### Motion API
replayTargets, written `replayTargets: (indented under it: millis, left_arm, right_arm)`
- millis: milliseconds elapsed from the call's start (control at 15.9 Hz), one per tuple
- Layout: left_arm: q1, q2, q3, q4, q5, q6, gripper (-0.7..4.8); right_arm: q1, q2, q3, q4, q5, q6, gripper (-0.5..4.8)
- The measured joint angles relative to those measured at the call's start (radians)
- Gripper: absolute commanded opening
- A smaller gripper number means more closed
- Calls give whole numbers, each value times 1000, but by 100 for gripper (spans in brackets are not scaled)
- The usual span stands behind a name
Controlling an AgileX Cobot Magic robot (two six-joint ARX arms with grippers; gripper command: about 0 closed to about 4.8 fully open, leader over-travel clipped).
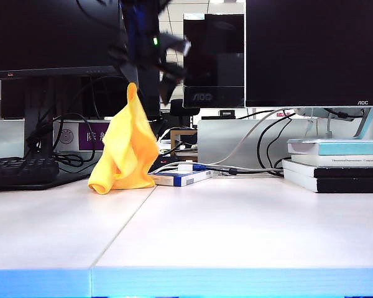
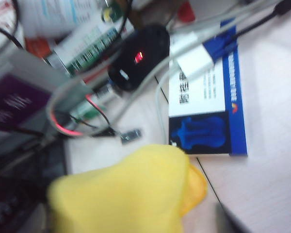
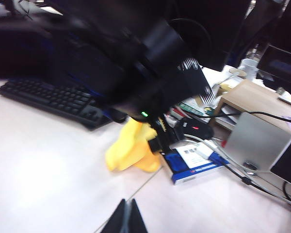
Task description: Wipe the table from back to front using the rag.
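The rag (image 1: 128, 148) stands crumpled at the bench's (image 1: 236, 230) back, ten o'clock; left hand (image 1: 165, 65) above it, fingers apart. Right hand (image 3: 126, 219) (seemingly together) hovers nearby. Cables (image 1: 252, 166) could snag wiping.

The left arm (image 1: 143, 37) is black, blurred, at upper left of the exterior frame, carrying a small green light (image 1: 155, 41). Its hand (image 1: 168, 65) has dark fingers with a pale tip.
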Motion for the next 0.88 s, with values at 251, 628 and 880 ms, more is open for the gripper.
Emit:
replayTargets:
  millis: [251,628,880]
  left_arm:
    - [1,-63,1,-36,20,10,-6]
    - [-8,-205,-1,-98,125,-34,-6]
    - [-11,-399,0,-92,143,-156,-6]
  right_arm:
    - [-89,46,0,118,-85,0,-1]
    - [-228,61,-3,180,-238,46,-1]
    - [-231,7,-9,114,-235,47,-1]
